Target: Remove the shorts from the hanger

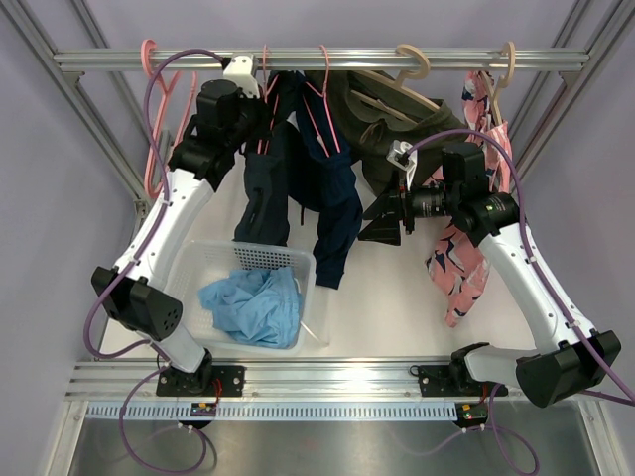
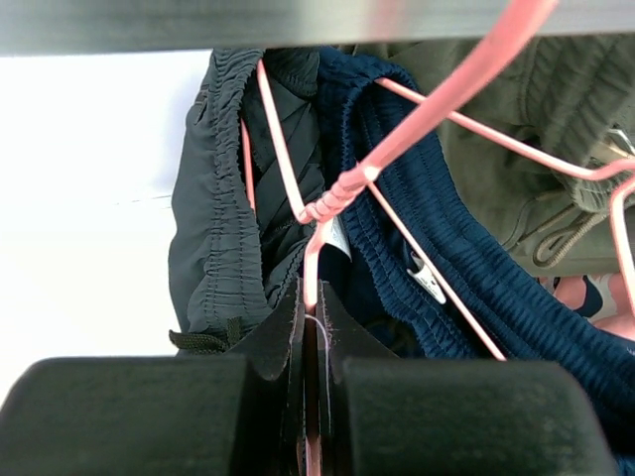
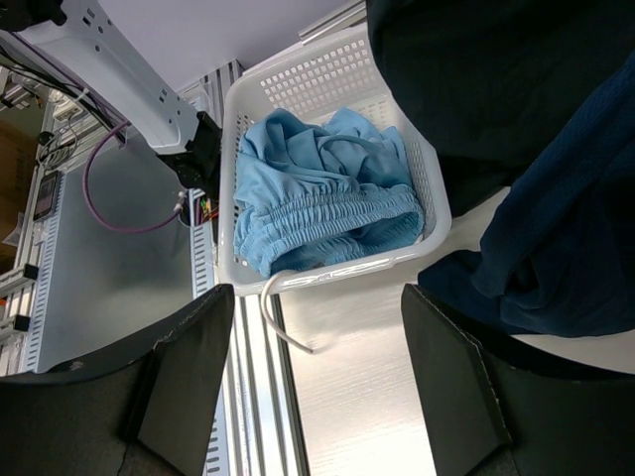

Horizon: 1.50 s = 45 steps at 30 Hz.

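Note:
Two pairs of shorts hang from pink wire hangers on the rail: a dark slate-navy pair (image 1: 263, 198) (image 2: 213, 228) and a deep navy pair (image 1: 335, 203) (image 2: 466, 248). My left gripper (image 1: 260, 111) (image 2: 313, 302) is up at the rail, shut on the thin wire of a pink hanger (image 2: 397, 149) just below its twisted neck. A light sky-blue pair (image 1: 253, 302) (image 3: 317, 198) lies crumpled in the white basket (image 1: 303, 260) (image 3: 337, 270). My right gripper (image 1: 385, 220) (image 3: 317, 307) stands open and empty beside the deep navy pair's hem (image 3: 556, 248).
Olive-green shorts (image 1: 382, 129) on a wooden hanger and a pink patterned pair (image 1: 466, 258) hang further right on the rail (image 1: 317, 59). Bare pink hangers (image 1: 154, 119) hang at the far left. A white drawstring hangs over the basket's right rim.

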Available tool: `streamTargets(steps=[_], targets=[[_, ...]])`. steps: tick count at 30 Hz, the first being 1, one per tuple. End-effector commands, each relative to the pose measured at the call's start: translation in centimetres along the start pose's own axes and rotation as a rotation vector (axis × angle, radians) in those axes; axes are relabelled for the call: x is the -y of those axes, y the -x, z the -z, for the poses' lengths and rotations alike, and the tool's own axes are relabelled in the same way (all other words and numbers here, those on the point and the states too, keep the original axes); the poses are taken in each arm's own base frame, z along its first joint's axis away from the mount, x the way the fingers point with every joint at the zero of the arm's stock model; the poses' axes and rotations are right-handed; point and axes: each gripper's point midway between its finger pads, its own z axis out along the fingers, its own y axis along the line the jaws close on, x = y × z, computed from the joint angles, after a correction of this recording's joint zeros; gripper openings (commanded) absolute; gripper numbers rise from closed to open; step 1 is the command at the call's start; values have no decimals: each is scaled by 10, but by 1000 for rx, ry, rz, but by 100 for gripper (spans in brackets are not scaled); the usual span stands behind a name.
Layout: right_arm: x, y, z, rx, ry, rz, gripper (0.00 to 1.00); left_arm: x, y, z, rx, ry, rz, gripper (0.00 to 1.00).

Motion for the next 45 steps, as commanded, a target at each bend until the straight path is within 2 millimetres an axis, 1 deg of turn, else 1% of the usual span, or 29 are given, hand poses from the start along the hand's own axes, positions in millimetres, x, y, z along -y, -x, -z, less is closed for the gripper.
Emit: streamTargets(steps=[1,3,6,12,15,16,18,19,20,22,23,24,26,27,29,30,32,33,34,35,36,38,39,40,41,42,43,44,45], targets=[[-10,15,8,42,11,49,76,20,100,62,278,-59,-32,0],[-9,15,8,42,10,46,76,20,108,78,298,-61,-35,0],[-9,15,7,39,15,40,76,20,110,91,314,-64,-32,0],[-8,18,8,40,13,44,76,25,107,103,311,-94,-18,0],[-9,18,9,34,14,49,76,22,93,112,265,-86,-20,0],[-11,18,9,32,15,56,76,20,89,123,247,-82,-22,0],[-14,17,11,23,21,54,77,18,80,134,223,-77,-31,0],[-14,16,11,18,21,55,76,15,69,136,198,-72,-37,0],[-13,16,12,13,17,67,77,19,65,151,184,-101,-50,0],[-15,17,14,1,7,63,76,25,56,165,157,-145,-65,0],[-10,18,14,-7,-15,56,76,27,46,170,125,-164,-74,0],[-11,22,16,-12,-28,50,76,33,47,184,133,-206,-89,0],[-4,24,16,-23,-70,39,75,38,40,198,124,-247,-111,0],[-4,31,18,-18,-86,44,75,45,42,214,148,-288,-126,0],[7,39,20,-11,-153,24,75,50,43,229,179,-330,-157,0],[6,51,23,9,-172,39,75,56,49,245,216,-368,-170,0],[12,66,26,34,-236,4,75,65,56,259,267,-422,-201,0],[14,78,28,61,-264,7,76,75,57,269,282,-486,-214,0],[9,101,35,110,-294,32,77,80,61,278,304,-514,-219,0],[13,113,39,148,-346,-6,77,85,64,283,312,-547,-208,0],[5,139,47,214,-368,40,80,95,66,292,320,-607,-211,0],[-10,163,52,270,-362,95,82,106,71,299,328,-676,-179,0],[-27,183,59,313,-350,158,84,115,70,305,319,-735,-174,0],[-39,190,60,318,-326,215,85,120,76,310,339,-766,-172,0],[-52,193,59,313,-268,259,86,125,77,314,332,-799,-145,0],[-71,199,65,315,-232,324,86,132,78,322,332,-854,-144,0],[-79,197,68,286,-203,463,90,136,85,328,356,-882,-144,0],[-101,190,69,265,-106,555,92,140,87,330,346,-909,-114,0],[-108,182,71,245,-82,595,95,145,87,337,342,-951,-110,0]])
